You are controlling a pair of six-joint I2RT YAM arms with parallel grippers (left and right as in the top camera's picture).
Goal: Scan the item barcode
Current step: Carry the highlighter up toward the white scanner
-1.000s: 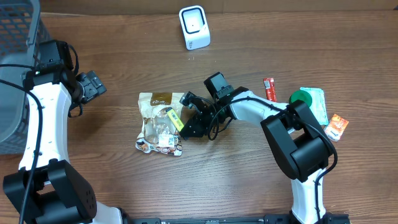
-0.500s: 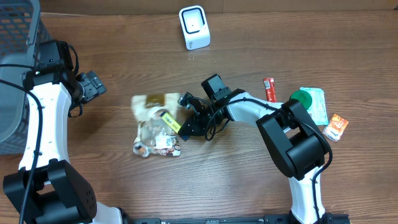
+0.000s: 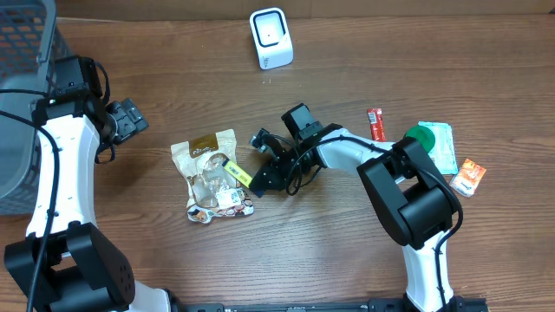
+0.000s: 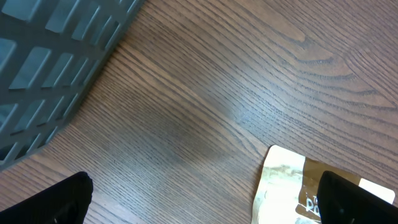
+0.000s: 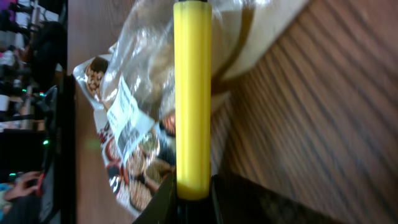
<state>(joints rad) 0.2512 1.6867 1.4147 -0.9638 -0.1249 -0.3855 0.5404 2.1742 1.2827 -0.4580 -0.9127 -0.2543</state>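
Pouch point(image 3: 206, 169): flat on table point(image 3: 329, 260), left of centre, well apart from scanner point(image 3: 270, 37).
Long axis: we read it running far-to-near, slightly tilted, with the brown header end toward the far edge and the printed end toward the robot's side.
Right gripper point(image 3: 241, 176): jaws closed on a yellow stick lying over the pouch's right edge.
Left gripper point(image 4: 205, 199): spread wide, empty, near basket point(image 4: 50, 56).
Step in hand: we judge a lift of the yellow stick off the pouch. Hold the slippery film firmly and turn the white label point(image 3: 231, 197) to the window; we cannot confirm a barcode on it.
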